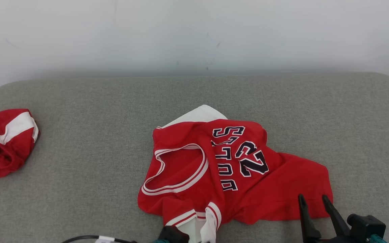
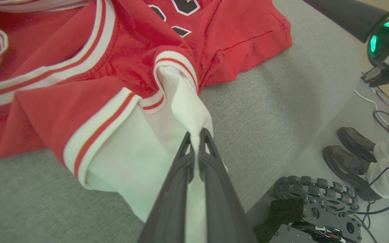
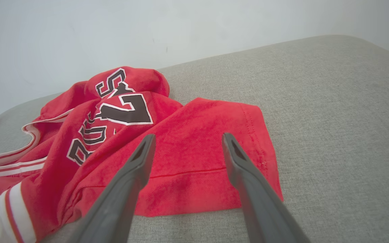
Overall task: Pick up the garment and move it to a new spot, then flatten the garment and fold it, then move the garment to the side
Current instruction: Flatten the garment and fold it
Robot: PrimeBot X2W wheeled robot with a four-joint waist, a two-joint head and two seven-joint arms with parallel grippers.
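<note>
The garment [image 1: 235, 168] is a red jersey with white trim and dark lettering, lying crumpled in the middle of the grey padded surface [image 1: 79, 118]. At its near edge a white fabric part [image 2: 181, 101] is bunched up. My left gripper [image 2: 196, 135] is shut on that white fabric, which is pinched between its fingertips. In the head view the left gripper's dark body [image 1: 174, 235] sits at the bottom edge beside the white cloth. My right gripper [image 1: 313, 198] is open, its fingers [image 3: 140, 158] spread above the jersey's red hem [image 3: 198, 175] at the near right corner, holding nothing.
A second red and white cloth [image 1: 5, 141] lies bunched at the far left edge. A white wall [image 1: 194, 33] backs the surface. Past the surface's near edge are my wheeled base [image 2: 316, 202], a person's dark shoes [image 2: 349, 152] and floor cables [image 2: 387, 114].
</note>
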